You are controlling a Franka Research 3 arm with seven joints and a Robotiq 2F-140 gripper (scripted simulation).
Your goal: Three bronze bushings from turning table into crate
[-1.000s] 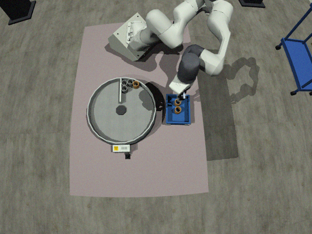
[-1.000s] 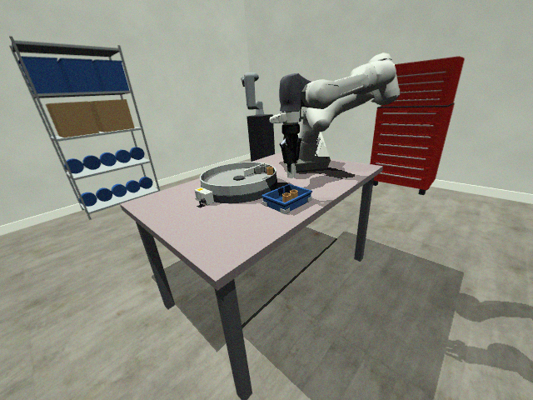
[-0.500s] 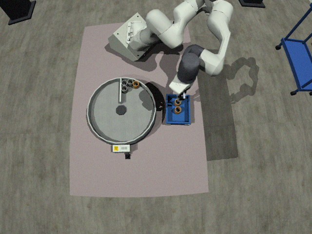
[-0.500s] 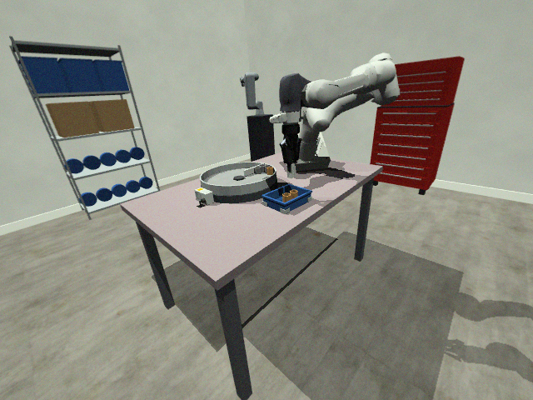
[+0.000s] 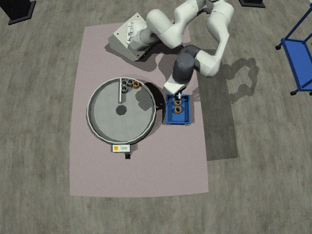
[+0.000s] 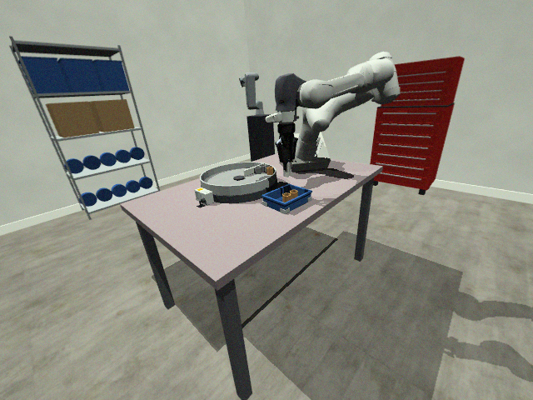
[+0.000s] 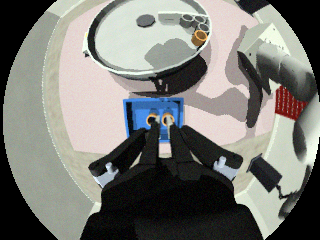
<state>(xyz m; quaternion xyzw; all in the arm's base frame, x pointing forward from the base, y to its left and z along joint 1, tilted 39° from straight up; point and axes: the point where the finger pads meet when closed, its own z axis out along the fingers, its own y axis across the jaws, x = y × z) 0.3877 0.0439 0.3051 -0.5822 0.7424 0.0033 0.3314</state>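
Observation:
The blue crate (image 5: 177,123) (image 7: 140,100) holds two bronze bushings, standing side by side: one (image 5: 177,112) (image 6: 286,197) nearer the front and one (image 5: 177,104) (image 6: 294,192) behind it. A third bronze bushing (image 5: 136,87) (image 6: 270,171) (image 7: 197,42) stands on the turning table (image 5: 106,121) (image 6: 232,189) (image 7: 120,40) near its rim. Three grey bushings stand beside it, close to the bar. My gripper (image 5: 178,97) (image 6: 287,172) (image 7: 163,120) is nearly closed, a narrow gap between its fingertips and nothing in it. It hangs above the back part of the crate.
A straight bar (image 5: 120,90) reaches inward from the turning table's back rim, beside the grey bushings. The turning table's raised wall faces the crate across a narrow gap. A white box (image 5: 121,148) (image 6: 204,196) sits at its front. The arm's base (image 5: 123,32) stands behind.

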